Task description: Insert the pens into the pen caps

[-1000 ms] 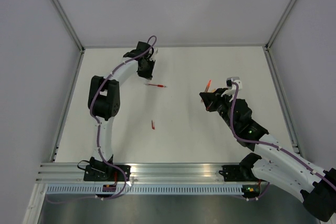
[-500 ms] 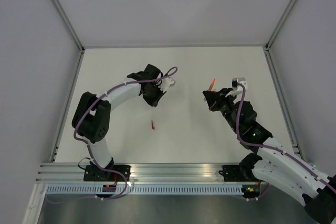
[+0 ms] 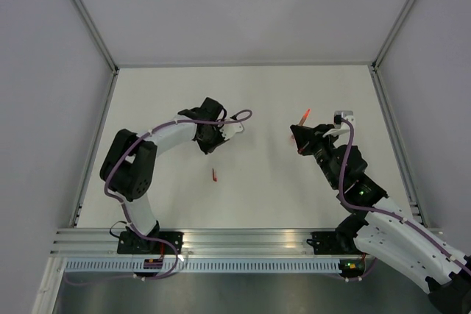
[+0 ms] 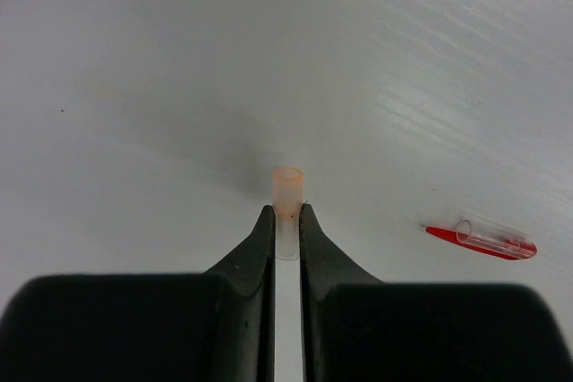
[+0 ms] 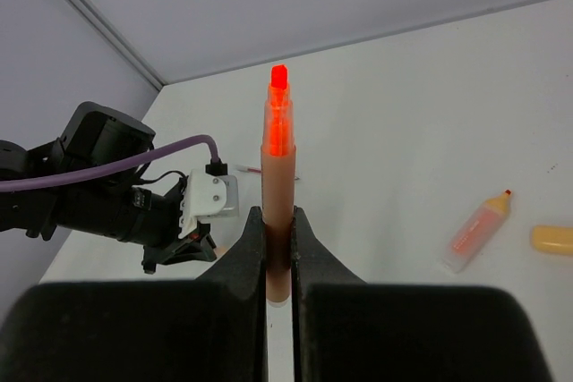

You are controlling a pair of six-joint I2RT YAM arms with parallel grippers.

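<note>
Pinching an orange pen cap tight in my left end effector and an orange pen level in my right end effector, the two well apart, I judge nothing capped yet; a second pen and a loose cap lie on the worktop.

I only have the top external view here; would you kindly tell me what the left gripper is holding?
Observer: The left gripper is shut on a short orange cap, which sticks out past its fingertips.
Operator: Thank you. And the right one?
Observer: The right gripper is shut on an orange pen, bare tip pointing away from the wrist.
Operator: Anything else I am missing?
Observer: The right wrist view shows a second pen and a loose cap, both orange, lying apart on the table.
</note>
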